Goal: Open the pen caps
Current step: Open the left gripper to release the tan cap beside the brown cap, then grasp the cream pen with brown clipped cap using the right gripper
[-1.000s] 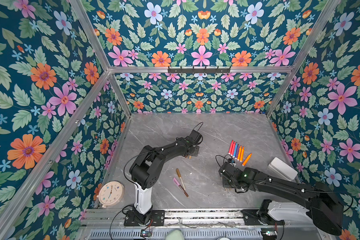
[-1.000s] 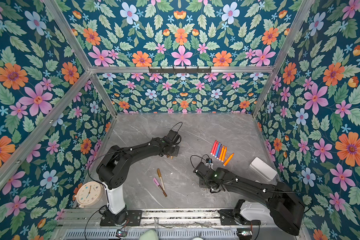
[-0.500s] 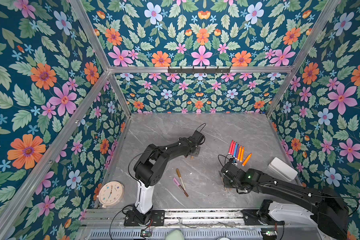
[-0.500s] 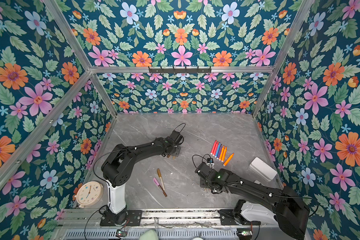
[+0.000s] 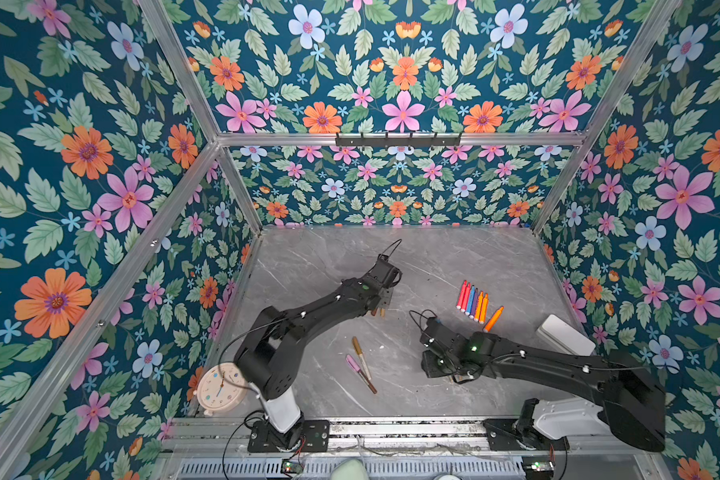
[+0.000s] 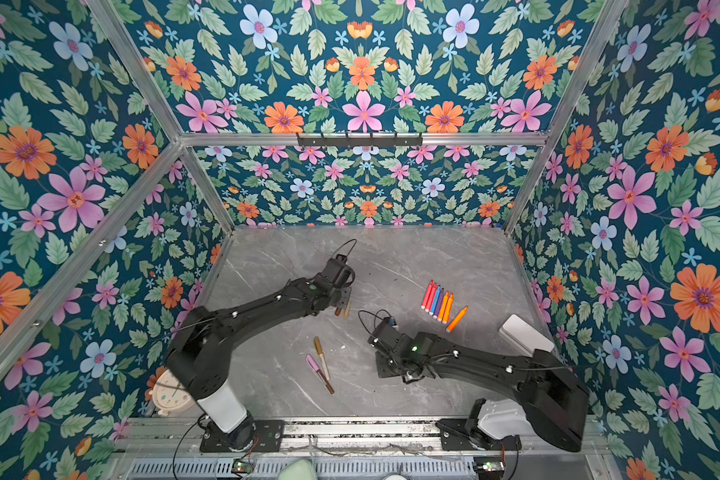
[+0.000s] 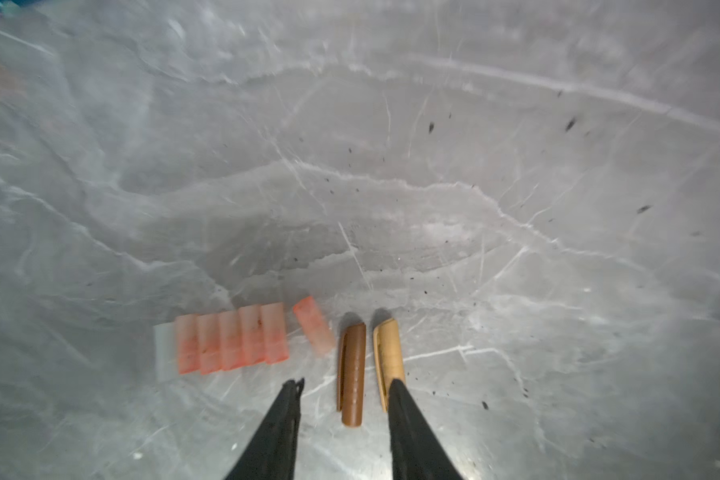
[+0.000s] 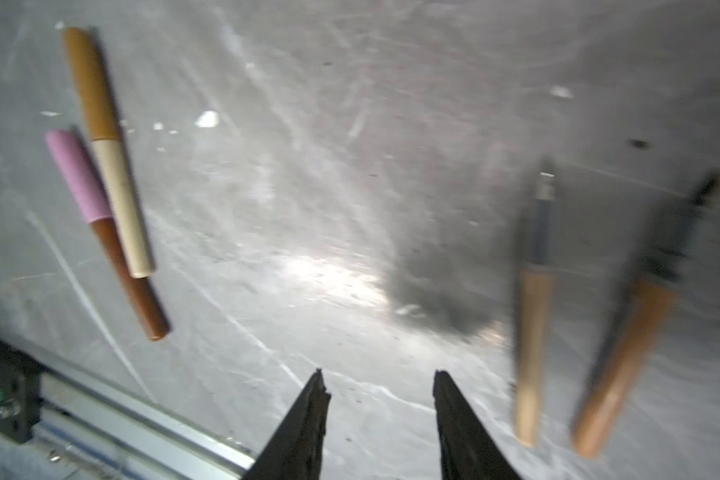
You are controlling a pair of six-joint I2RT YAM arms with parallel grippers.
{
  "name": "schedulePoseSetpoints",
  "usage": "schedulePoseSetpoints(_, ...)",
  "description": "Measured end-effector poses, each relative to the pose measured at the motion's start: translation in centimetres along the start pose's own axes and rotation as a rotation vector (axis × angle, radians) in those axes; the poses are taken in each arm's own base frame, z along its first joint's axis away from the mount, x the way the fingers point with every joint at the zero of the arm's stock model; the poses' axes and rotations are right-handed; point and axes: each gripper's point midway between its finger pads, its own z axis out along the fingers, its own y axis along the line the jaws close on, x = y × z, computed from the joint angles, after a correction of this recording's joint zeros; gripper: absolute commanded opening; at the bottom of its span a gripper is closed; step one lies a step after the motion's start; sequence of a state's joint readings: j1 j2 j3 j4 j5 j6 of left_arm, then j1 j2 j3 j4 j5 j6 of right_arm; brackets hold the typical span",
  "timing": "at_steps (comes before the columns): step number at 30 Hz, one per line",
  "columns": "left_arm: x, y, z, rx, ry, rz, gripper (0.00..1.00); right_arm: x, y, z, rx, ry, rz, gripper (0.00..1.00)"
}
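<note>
Pen caps (image 7: 229, 340): pulled off, lined up on table (image 7: 391, 124), likely for keeping together. Left gripper (image 7: 346, 381) partly open, gripping nothing, brown cap (image 7: 352, 374) loose on table below jaws. Right gripper (image 8: 380, 373) partly open, empty. Pink cap (image 8: 78, 174) not yet off.

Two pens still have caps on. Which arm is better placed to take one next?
Probably right: the right gripper is open with the gold-capped pen and pink-capped pen in its wrist view. The left gripper, also open, sits over the loose brown cap and gold cap; neither pen shows in its view.
</note>
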State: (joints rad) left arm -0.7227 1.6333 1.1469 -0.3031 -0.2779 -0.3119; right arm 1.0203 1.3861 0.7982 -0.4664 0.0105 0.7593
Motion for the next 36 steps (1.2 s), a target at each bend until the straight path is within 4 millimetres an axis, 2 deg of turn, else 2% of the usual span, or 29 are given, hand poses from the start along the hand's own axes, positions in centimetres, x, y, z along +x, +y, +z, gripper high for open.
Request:
schedulePoseSetpoints(2, -2.0, 1.3, -3.8, 0.028, -0.139, -0.069, 0.39, -0.6, 3.0, 1.3, -0.046, 0.029, -0.044, 0.39)
schedulePoseSetpoints(5, -4.1, 3.5, -9.0, 0.067, -0.342, -0.179, 0.48, -1.4, 7.2, 3.3, -0.104, 0.076, -0.103, 0.37)
schedulePoseSetpoints(8, -4.8, 5.8, -14.0, 0.103, -0.524, -0.282, 0.49, -2.3, 10.5, 6.0, -0.125, 0.111, -0.156, 0.35)
schedulePoseSetpoints(11, -5.5, 6.8, -17.1, 0.139, -0.632, -0.343, 0.49, -3.1, 12.5, 7.6, -0.13, 0.123, -0.175, 0.35)
schedulePoseSetpoints(13, -5.9, 7.1, -18.3, 0.152, -0.67, -0.358, 0.49, -3.5, 13.1, 8.3, -0.127, 0.131, -0.182, 0.35)
schedulePoseSetpoints(17, -5.8, 7.4, -18.7, 0.152, -0.681, -0.364, 0.49, -3.6, 13.5, 9.5, -0.11, 0.159, -0.189, 0.35)
schedulePoseSetpoints(21, -5.1, 7.7, -18.6, 0.144, -0.679, -0.364, 0.49, -3.7, 13.3, 9.6, -0.082, 0.162, -0.192, 0.3)
schedulePoseSetpoints(27, -5.0, 7.7, -18.3, 0.137, -0.671, -0.36, 0.49, -3.1, 11.5, 9.2, 0.046, 0.154, -0.218, 0.29)
schedulePoseSetpoints(32, -5.0, 7.5, -17.9, 0.134, -0.662, -0.354, 0.49, -1.9, 10.1, 8.7, 0.145, 0.145, -0.244, 0.3)
schedulePoseSetpoints(36, -5.1, 7.4, -17.9, 0.139, -0.662, -0.353, 0.49, -1.1, 10.2, 8.7, 0.173, 0.123, -0.269, 0.29)
